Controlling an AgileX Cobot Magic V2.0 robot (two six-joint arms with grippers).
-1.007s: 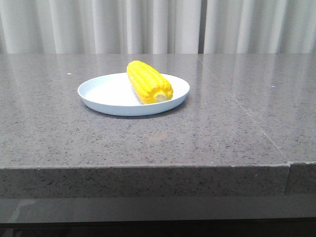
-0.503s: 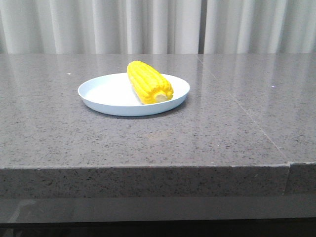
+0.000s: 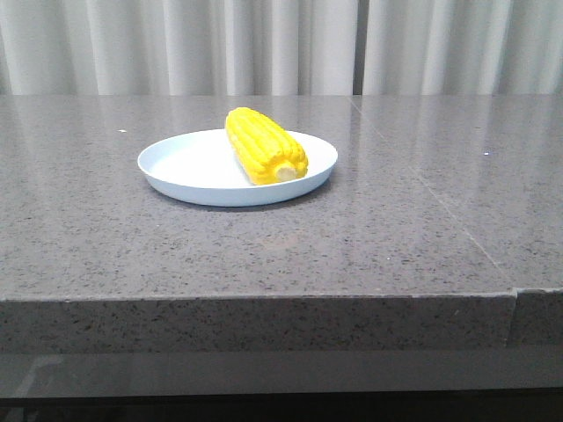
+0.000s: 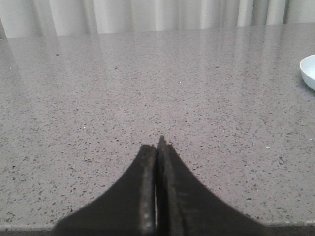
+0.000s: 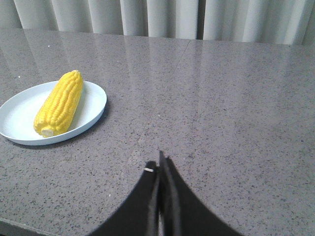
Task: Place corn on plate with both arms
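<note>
The bright yellow, glossy corn cob (image 3: 265,146) with neat rows of kernels lies on its side inside the round, shallow, pale blue-white plate (image 3: 180,167), occupying the plate's right half as seen from the front, with its pale cream stub end turned toward the camera and its tapered tip pointing away toward the curtain. The plate sits on the speckled grey stone tabletop (image 3: 369,229), a little left of the table's middle, and pale pleated curtains (image 3: 264,44) hang behind the far edge. No arm shows in the front view. In the left wrist view the left gripper (image 4: 157,147) hangs over bare stone with its two dark fingers pressed together and nothing between them; only a sliver of the plate's rim (image 4: 308,70) appears at the picture's edge, well apart from the fingertips. In the right wrist view the right gripper (image 5: 160,162) likewise has its dark fingers closed against each other, empty, above the tabletop, with the plate (image 5: 91,105) and the corn (image 5: 59,102) resting in it lying clear of it.
</note>
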